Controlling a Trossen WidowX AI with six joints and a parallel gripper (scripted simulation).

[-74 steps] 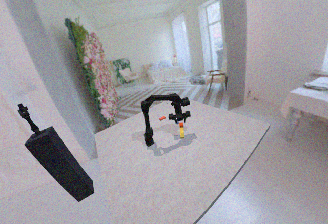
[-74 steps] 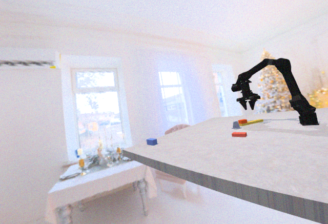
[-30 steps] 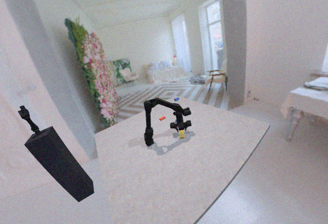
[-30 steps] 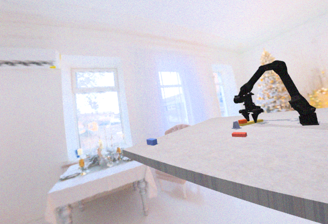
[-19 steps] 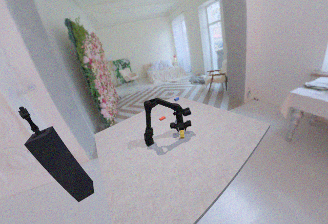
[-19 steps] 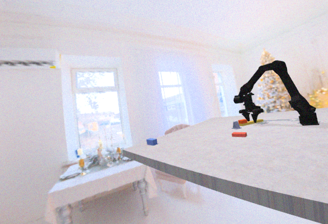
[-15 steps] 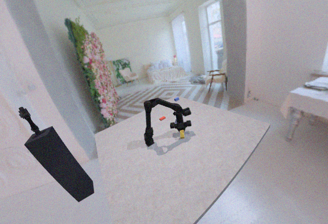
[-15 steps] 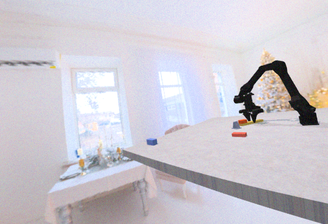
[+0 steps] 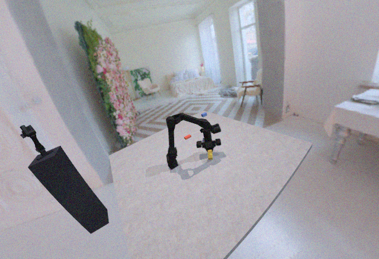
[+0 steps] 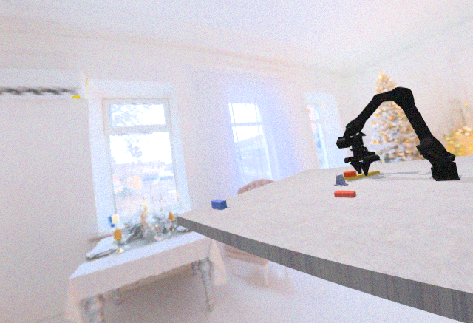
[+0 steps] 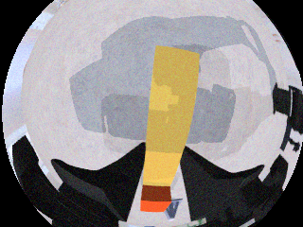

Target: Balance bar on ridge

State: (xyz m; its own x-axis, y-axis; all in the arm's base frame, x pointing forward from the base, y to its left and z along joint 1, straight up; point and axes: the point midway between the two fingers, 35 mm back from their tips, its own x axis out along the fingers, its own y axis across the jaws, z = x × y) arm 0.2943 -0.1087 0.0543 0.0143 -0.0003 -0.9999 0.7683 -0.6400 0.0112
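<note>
My claw [image 10: 364,169] is clamped on the yellow bar [image 11: 169,123], which lies flat on the worktop [image 10: 381,228]. I seem near its middle; I should lift level toward the ridge [image 10: 340,179].

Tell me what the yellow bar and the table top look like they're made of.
Yellow bar: looks like matte painted wood or plastic, with a flat, even colour, no grain and no shine; which of the two is open. The gripper is shut on it. Table top: pale speckled surface like stone or laminate, with a striped grey edge band suggesting layered board.
</note>
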